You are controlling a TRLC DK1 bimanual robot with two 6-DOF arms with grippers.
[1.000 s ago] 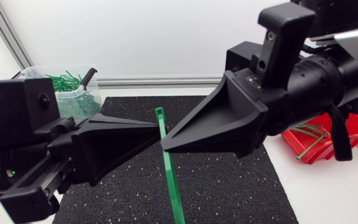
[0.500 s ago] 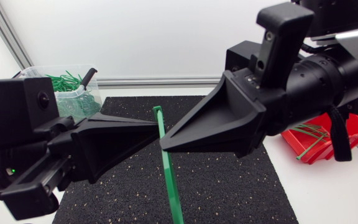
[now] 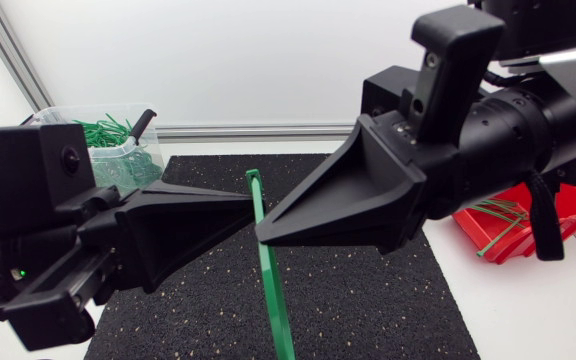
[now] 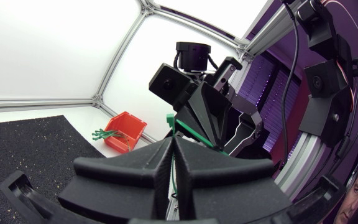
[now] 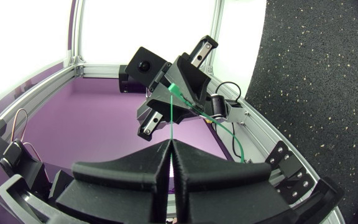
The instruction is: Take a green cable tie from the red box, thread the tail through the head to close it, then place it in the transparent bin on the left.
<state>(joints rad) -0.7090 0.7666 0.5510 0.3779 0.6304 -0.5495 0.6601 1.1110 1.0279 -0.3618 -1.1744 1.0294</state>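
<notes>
Head view: left pincer [image 3: 252, 207] and right pincer [image 3: 261, 236] both clamp the thin green plastic cable tie [image 3: 274, 292] above the black speckled mat [image 3: 368, 300]. Threading step, judged; next needs tail-to-head alignment.

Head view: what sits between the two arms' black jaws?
A green cable tie, nearly upright, over the black mat; the head view shows it plainly.
</notes>
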